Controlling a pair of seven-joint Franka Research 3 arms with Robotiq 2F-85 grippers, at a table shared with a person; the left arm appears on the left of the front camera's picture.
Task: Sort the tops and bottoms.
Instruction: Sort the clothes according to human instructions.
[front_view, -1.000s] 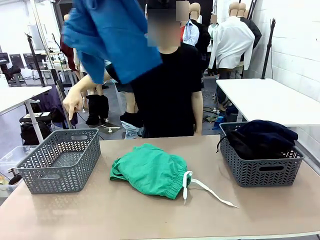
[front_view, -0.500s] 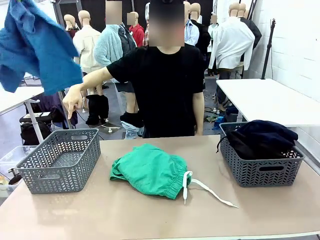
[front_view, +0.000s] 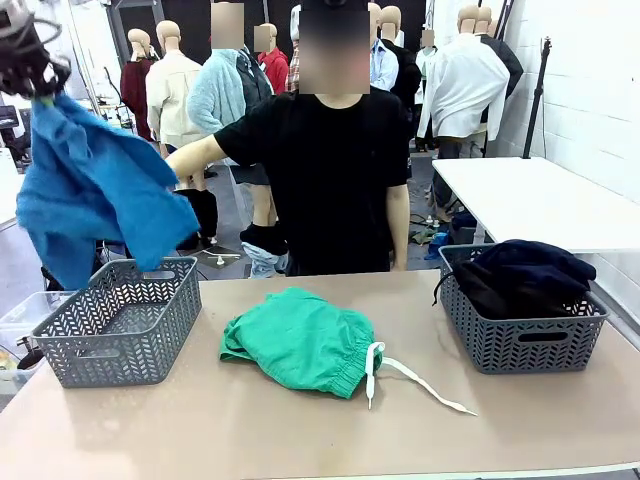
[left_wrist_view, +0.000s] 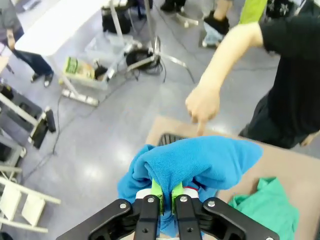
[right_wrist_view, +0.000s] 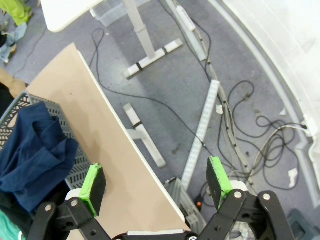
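Note:
My left gripper (front_view: 36, 82) is high at the far left, shut on a blue top (front_view: 95, 200) that hangs over the left grey basket (front_view: 120, 320). The left wrist view has the green pads (left_wrist_view: 156, 190) pinching the blue top (left_wrist_view: 200, 160), with the person's hand (left_wrist_view: 202, 105) pointing down beyond it. Green shorts (front_view: 300, 345) with a white drawstring (front_view: 420, 385) lie mid-table. Dark navy and black bottoms (front_view: 520, 270) fill the right basket (front_view: 520, 340). My right gripper (right_wrist_view: 155, 176) is open and holds nothing, past the table's edge (right_wrist_view: 100, 145), with the navy garment (right_wrist_view: 35, 150) to one side.
A person in black stands at the table's far side, one arm (front_view: 200, 155) stretched toward the left basket. Another white table (front_view: 540, 200) stands at the back right. Cables and table legs (right_wrist_view: 145, 60) cover the floor under my right gripper.
The blue top has swung left and down, from high over the table to hanging above the left basket. It now covers the person's pointing hand in the front view.

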